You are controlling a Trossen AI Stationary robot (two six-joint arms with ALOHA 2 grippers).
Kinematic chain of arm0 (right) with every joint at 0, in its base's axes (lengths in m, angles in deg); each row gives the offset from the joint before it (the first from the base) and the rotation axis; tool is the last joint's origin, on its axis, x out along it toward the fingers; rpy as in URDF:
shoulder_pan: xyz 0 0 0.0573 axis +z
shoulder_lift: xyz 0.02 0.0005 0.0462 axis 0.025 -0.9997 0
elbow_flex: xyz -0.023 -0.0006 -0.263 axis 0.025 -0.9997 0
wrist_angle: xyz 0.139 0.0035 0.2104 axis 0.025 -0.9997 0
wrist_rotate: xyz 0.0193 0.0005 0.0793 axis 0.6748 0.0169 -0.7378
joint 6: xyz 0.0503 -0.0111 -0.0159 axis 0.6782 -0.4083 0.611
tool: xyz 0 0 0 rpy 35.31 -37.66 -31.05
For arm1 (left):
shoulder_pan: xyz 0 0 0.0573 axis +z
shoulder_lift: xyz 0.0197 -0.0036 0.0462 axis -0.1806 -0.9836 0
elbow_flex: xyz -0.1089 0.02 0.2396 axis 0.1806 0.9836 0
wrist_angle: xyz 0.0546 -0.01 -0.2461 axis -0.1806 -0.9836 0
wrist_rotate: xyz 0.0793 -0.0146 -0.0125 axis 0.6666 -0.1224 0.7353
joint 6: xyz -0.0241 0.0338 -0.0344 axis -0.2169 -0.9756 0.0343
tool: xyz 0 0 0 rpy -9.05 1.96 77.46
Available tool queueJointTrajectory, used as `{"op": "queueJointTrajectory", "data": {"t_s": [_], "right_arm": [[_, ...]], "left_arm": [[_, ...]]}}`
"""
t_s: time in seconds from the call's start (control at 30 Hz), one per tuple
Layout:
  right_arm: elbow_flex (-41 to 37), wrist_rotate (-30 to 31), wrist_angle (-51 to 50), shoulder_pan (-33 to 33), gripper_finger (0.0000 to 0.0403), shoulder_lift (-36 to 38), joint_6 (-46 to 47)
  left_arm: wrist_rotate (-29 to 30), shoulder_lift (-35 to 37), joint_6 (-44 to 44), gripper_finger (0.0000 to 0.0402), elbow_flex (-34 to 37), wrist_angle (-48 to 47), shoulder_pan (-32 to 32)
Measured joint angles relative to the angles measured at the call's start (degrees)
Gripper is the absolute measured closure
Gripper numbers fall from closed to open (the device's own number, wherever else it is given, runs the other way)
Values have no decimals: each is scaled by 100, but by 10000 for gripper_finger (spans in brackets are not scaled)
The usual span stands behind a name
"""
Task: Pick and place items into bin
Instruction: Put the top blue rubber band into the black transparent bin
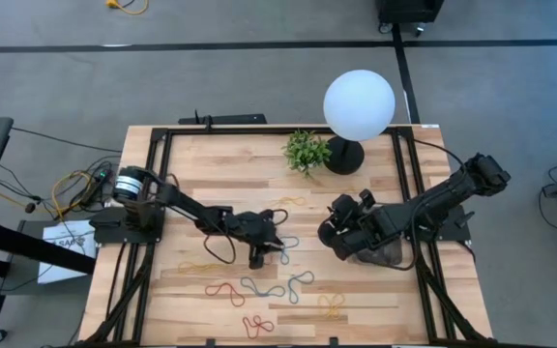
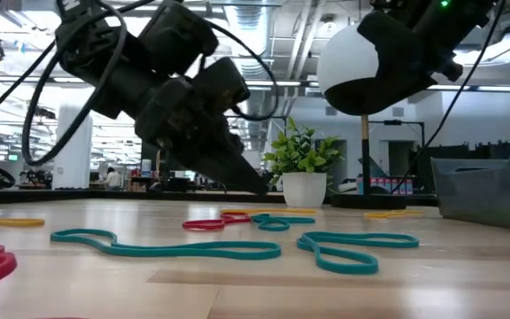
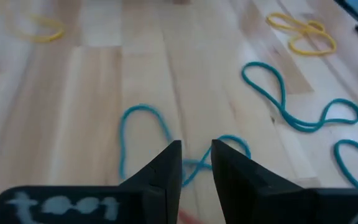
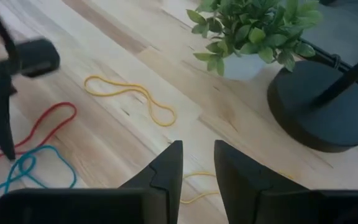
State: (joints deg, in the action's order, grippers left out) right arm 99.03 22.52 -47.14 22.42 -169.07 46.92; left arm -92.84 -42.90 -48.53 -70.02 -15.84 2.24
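Several rubber-band items lie flat on the wooden table: a teal band, a red band, and a yellow band. My left gripper is open and low near the table's middle. Its fingertips stand on either side of a teal loop, and a red band lies tangled with that teal band. My right gripper is open with nothing in it. It hovers over the table right of the middle, beside the dark grey bin, which the right arm partly covers. My left gripper comes slanting down from the table's left, its open fingers astride a crossing of the teal band. Whether the fingertips touch the band or the table, I cannot tell.
A small potted plant and a lamp with a white globe on a black round base stand at the far edge. A yellow band lies near the plant. More bands lie toward the near edge.
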Motion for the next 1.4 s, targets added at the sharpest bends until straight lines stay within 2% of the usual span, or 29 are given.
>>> {"op": "queueJointTrajectory", "data": {"t_s": [0.13, 0.33, 0.6, 0.73, 0.83, 0.93, 1.03, 1.13, 1.3, 1.4], "right_arm": [[0, -2, 3, 0, 317, 0, 0], [0, -107, 306, 0, 317, 0, -87], [0, -518, 1756, -3, 317, -229, -1943], [0, -1083, 2782, -118, 317, -543, -3072], [0, -1820, 3560, -287, 317, -786, -3678], [-6, -2715, 3925, -497, 317, -1034, -3854], [3, -3016, 4005, -687, 317, -1196, -3798], [-4, -3148, 3823, -830, 317, -1289, -3673], [-3, -3277, 3995, -911, 317, -1366, -3723], [-4, -3320, 4358, -1023, 317, -1386, -3801]], "left_arm": [[114, -267, -320, 326, -314, -216, -106], [783, -355, -520, 326, -667, -1270, -133], [827, -351, -629, 326, -739, -1552, -133], [835, -351, -625, 344, -736, -1585, -133], [843, -351, -618, 386, -736, -1639, -135], [866, -351, -464, 396, -736, -1635, -133], [979, -248, -302, 400, -722, -1703, -139], [1408, 53, -293, 401, -704, -2178, -153], [2674, 723, -293, 401, -704, -3029, -146], [2995, 942, -293, 401, -708, -2964, -146]]}}
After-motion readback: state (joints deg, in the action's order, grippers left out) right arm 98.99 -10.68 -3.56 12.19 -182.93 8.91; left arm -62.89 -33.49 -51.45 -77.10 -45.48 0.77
